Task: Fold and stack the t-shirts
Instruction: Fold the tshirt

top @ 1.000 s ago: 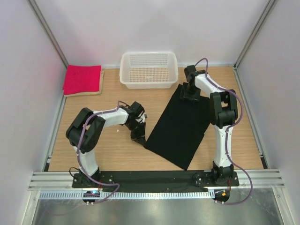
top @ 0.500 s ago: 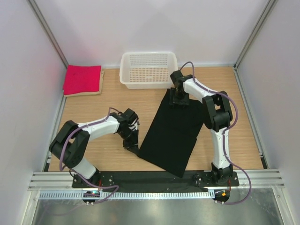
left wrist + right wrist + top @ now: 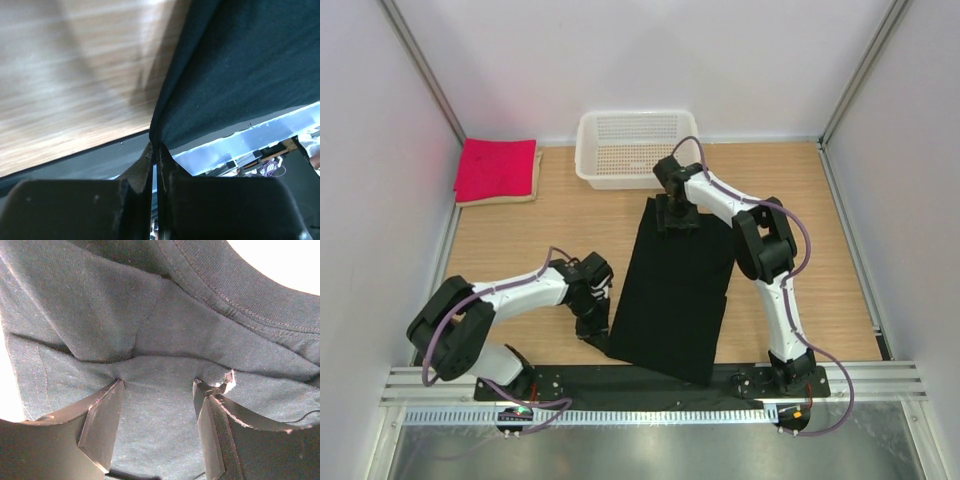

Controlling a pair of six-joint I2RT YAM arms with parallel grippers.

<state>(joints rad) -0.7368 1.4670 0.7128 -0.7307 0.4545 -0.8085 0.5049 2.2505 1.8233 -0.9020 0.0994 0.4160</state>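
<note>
The black t-shirt (image 3: 675, 290) lies as a long folded strip down the middle of the table, its near end over the black base rail. My left gripper (image 3: 595, 335) is shut on the shirt's near-left corner. In the left wrist view the dark cloth (image 3: 240, 75) runs into the closed tips of the left gripper (image 3: 154, 147). My right gripper (image 3: 677, 222) stands open on the shirt's far end. In the right wrist view the spread fingertips of the right gripper (image 3: 160, 385) press into the cloth (image 3: 150, 315) near the collar. A pink-red t-shirt (image 3: 497, 168) lies folded on a beige one (image 3: 498, 199) at the far left.
A white mesh basket (image 3: 636, 180) stands at the back centre, just behind the right gripper. White walls close the table on three sides. Bare wooden table (image 3: 540, 230) shows between the left arm and the folded stack.
Both arms have swung left and dragged the black shirt with them. It has turned from a slanted lie to nearly straight, and its near end has slid onto the base rail.
</note>
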